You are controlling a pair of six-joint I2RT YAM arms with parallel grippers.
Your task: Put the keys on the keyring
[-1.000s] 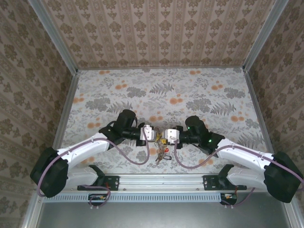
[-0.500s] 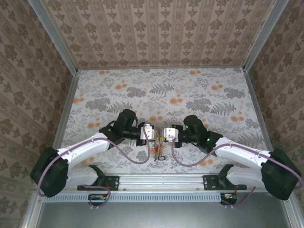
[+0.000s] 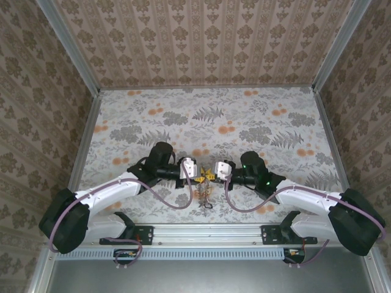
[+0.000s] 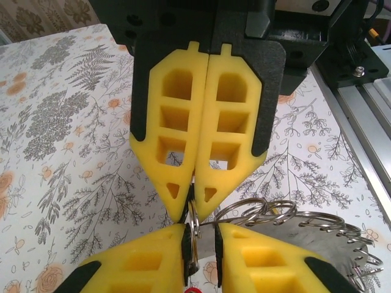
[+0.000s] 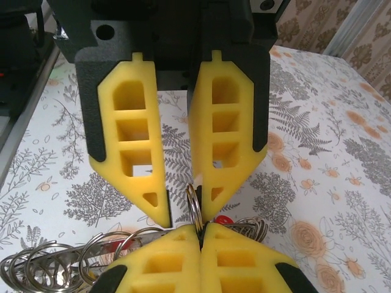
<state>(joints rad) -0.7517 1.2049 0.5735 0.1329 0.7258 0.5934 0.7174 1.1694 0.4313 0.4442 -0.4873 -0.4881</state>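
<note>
Both grippers meet tip to tip low above the near table edge. My right gripper (image 3: 214, 173) (image 5: 200, 229) is shut on the keyring (image 5: 193, 204), a thin grey metal ring seen edge-on. My left gripper (image 3: 197, 174) (image 4: 201, 235) stands open by a narrow gap, and the keyring (image 4: 193, 226) lies against one of its pads. The keys (image 3: 204, 195) hang in a bunch below the two grippers. One red key head (image 5: 223, 218) peeks out behind my right fingers. Part of the bunch is hidden by the fingers.
Several small steel split rings (image 4: 269, 210) (image 5: 36, 265) fan out beside the fingers on a flat grey metal piece (image 4: 317, 244). The floral table (image 3: 208, 116) stretches away behind. The metal base rail (image 3: 208, 232) runs close below the grippers.
My left gripper's jaws have parted from shut to a narrow gap. My right gripper closed on the ring and has stayed shut. The hanging keys shifted slightly.
</note>
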